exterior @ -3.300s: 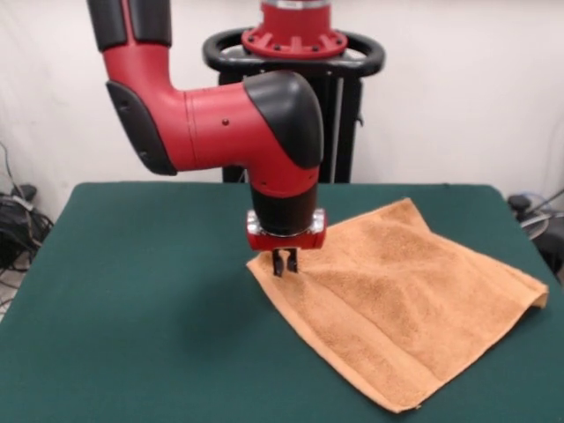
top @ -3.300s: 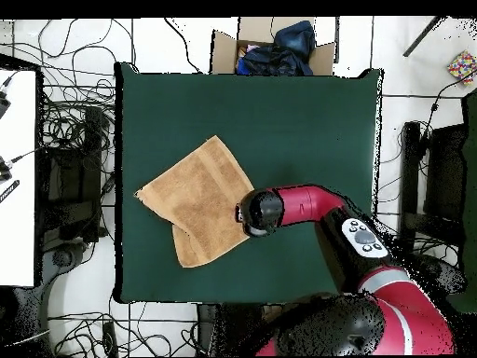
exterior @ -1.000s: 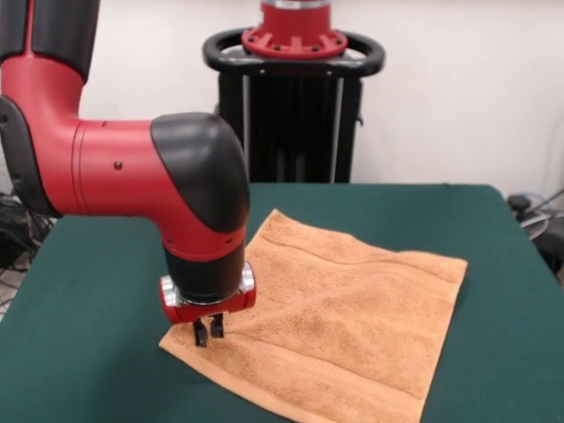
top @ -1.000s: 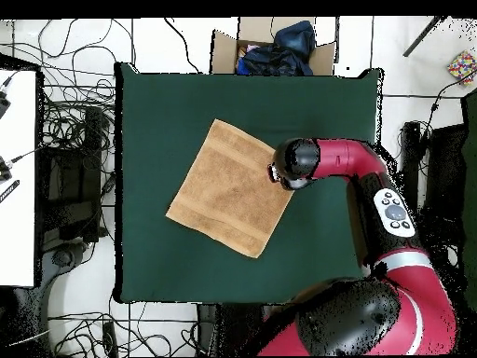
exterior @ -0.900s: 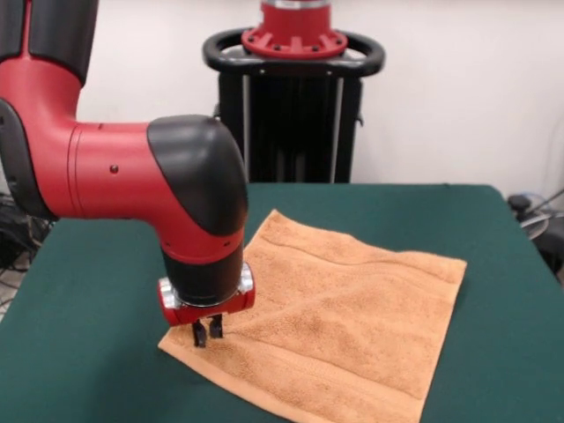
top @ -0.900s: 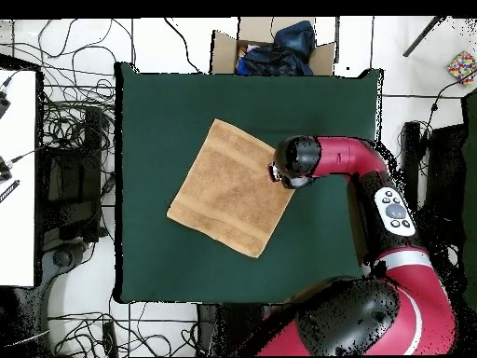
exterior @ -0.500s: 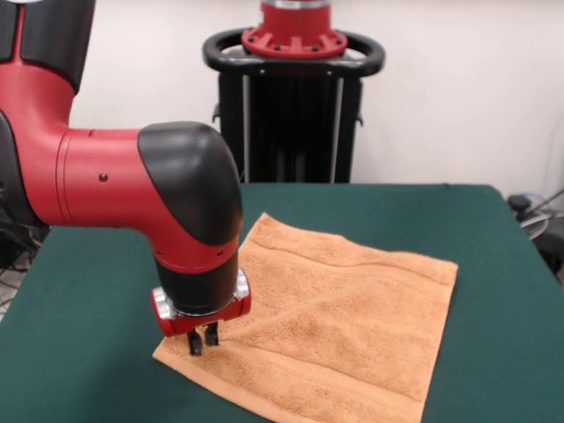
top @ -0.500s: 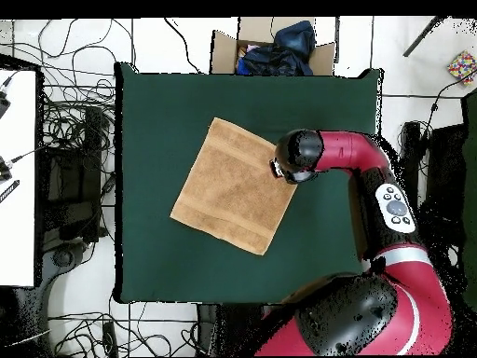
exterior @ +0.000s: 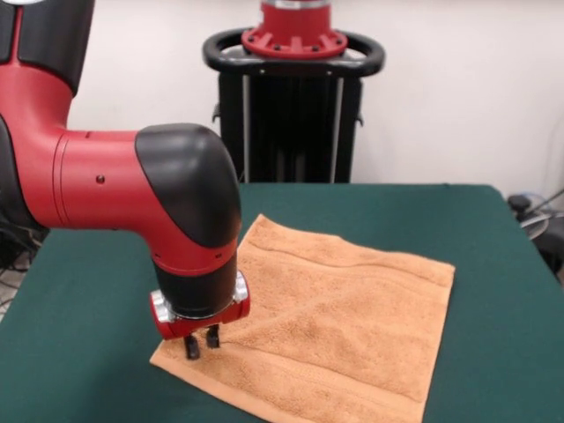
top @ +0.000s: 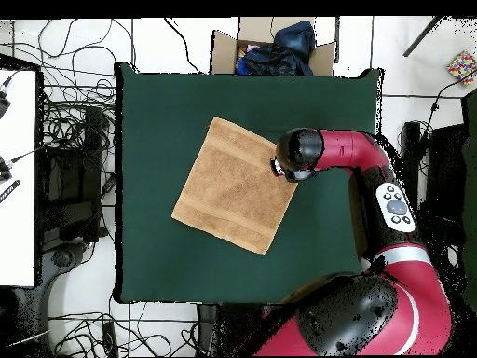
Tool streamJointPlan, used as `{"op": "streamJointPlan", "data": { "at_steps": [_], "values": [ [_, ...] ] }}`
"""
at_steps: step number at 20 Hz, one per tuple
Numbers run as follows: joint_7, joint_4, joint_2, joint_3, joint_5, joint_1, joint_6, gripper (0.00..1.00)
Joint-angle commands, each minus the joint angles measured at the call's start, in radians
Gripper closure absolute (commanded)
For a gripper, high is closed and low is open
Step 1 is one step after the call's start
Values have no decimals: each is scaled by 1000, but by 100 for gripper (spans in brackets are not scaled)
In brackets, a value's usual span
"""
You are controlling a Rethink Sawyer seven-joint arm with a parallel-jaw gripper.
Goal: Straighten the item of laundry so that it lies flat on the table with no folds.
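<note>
While the towel (exterior: 326, 326) now lies spread open as a single layer on the table (exterior: 106, 264), the task looks nearly finished rather than fully done, judging by how the cloth sits. Nearest the camera, the towel's front edge runs off the bottom of the front view, so that side cannot be checked for folds. Just behind that edge, a flat woven band crosses the cloth. At the towel's left corner in the front view, the gripper (exterior: 202, 342) stands straight down with its two short black fingers (exterior: 191, 347) close together, their tips at the cloth. Whether they pinch the fabric or only press on it cannot be told.

Across the towel's middle, a shallow ridge runs away from the gripper, and a softer ripple lies beyond it. These small rises are what seem left to smooth out. Farther back, a second woven band follows the towel's far edge, which lies flat against the green surface.

Seen from overhead, the towel (top: 233, 186) is a tilted, nearly square, orange-tan shape near the table's (top: 158, 103) centre, well clear of every table edge, with the red arm (top: 340, 154) reaching to one corner.
</note>
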Motion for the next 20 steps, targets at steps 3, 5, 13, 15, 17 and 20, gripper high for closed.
{"op": "streamJointPlan", "data": {
  "at_steps": [3, 5, 13, 15, 17, 20],
  "values": [
    [-106, -53, 24, 43, 6, -4, -48, 0],
    [-90, -41, 8, 34, -4, 3, -67, 0],
    [-48, -17, -6, 20, 10, 16, -46, 0],
    [-37, 7, -21, 16, 11, 12, -57, 0],
    [-23, 36, -40, 12, 10, 10, -72, 0],
    [6, 81, -70, 6, 13, 10, -91, 0]
  ]
}}
